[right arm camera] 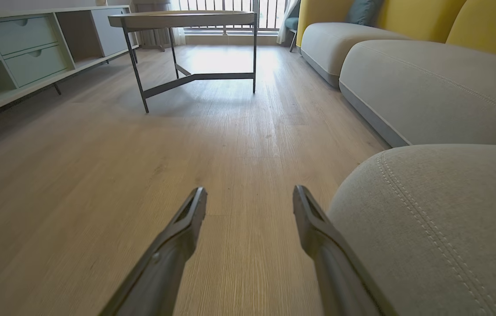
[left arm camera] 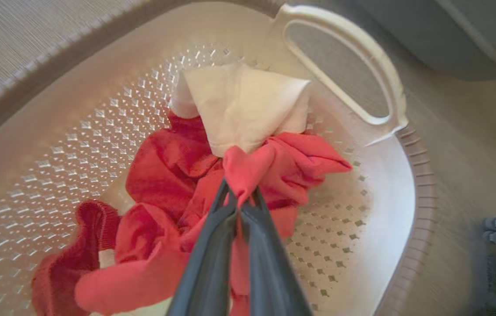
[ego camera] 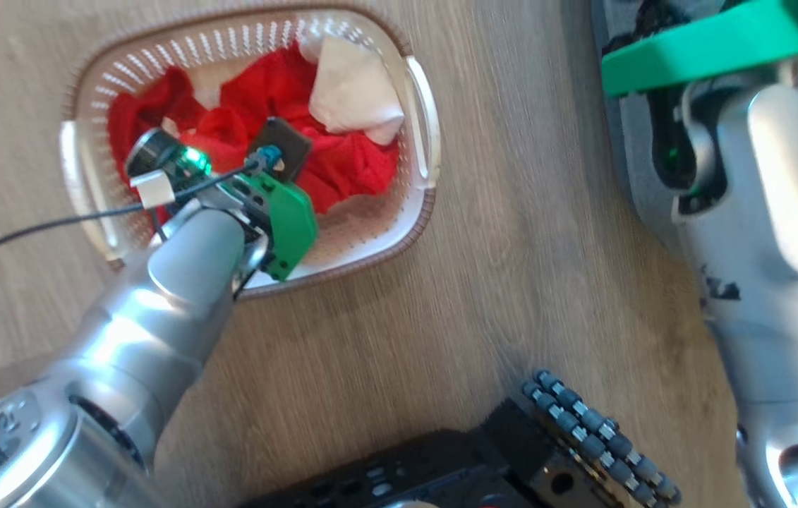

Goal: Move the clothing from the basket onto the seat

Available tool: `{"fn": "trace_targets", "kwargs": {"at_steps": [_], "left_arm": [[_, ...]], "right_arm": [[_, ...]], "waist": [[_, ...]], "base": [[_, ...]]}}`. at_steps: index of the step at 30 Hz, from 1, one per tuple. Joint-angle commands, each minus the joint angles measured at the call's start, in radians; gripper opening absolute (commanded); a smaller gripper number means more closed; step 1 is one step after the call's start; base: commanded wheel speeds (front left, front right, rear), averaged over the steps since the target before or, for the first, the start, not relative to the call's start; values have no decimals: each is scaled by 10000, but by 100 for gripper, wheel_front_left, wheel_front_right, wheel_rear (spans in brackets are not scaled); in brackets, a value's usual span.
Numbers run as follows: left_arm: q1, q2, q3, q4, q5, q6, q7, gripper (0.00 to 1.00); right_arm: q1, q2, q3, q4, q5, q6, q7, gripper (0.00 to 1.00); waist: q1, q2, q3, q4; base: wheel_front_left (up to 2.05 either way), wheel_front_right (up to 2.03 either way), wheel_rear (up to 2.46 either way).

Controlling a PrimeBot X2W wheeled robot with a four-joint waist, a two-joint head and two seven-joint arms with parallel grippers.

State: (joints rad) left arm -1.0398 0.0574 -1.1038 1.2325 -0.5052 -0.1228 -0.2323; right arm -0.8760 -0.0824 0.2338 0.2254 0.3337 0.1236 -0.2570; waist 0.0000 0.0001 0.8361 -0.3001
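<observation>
Left gripper (left arm camera: 239, 197) is clamped on the clothing (left arm camera: 164, 171), mid-frame inside the basket (left arm camera: 423, 197) rim; right gripper (right arm camera: 250, 199) is spread over wooden floor (right arm camera: 98, 175).

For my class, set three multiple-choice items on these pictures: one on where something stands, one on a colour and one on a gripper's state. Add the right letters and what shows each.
1. Where does the basket stand?
A. on the wooden floor
B. on a grey cushion
C. on a round table

2. What colour is most of the clothing in the basket?
A. blue
B. red
C. yellow

3. How is the left gripper?
A. wide open above the basket
B. shut on the clothing
C. shut on the basket's handle

Answers:
1 A: the head view shows floorboards all round the basket's rim.
2 B: the heap is mostly red, with some white.
3 B: the left wrist view shows its two fingers pinched together on a red fold.
</observation>
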Motion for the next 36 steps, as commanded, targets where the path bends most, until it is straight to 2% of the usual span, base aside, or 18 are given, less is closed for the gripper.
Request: {"fn": "trace_targets", "kwargs": {"at_steps": [1, 8, 13, 21, 36], "left_arm": [[332, -67, 232, -427, -202, 72, -178, 0], [1154, -70, 594, -1442, -1019, 240, -285, 0], [1658, -71, 862, -2224, -1212, 398, -291, 0], [2367, -71, 1424, -3279, -1148, 586, -293, 0], [3325, -72, 3210, -4911, -229, 472, -294, 0]], "right_arm": [[602, -50, 133, -160, -62, 71, -47, 100], [1248, -159, 332, 269, 5, 71, -47, 100], [1775, -302, 400, 539, -18, 71, -47, 100], [2423, -550, 419, 831, -10, 71, -47, 100], [3707, -742, 579, 1301, 15, 71, -47, 100]], "waist": [[0, -1, -742, 394], [0, -1, -2283, 682], [0, -1, -3287, 925], [0, -1, -4489, 1350], [0, -1, -6650, 2139]], "base": [[0, 0, 0], [0, 0, 0], [0, 0, 0], [0, 0, 0], [0, 0, 0]]}}
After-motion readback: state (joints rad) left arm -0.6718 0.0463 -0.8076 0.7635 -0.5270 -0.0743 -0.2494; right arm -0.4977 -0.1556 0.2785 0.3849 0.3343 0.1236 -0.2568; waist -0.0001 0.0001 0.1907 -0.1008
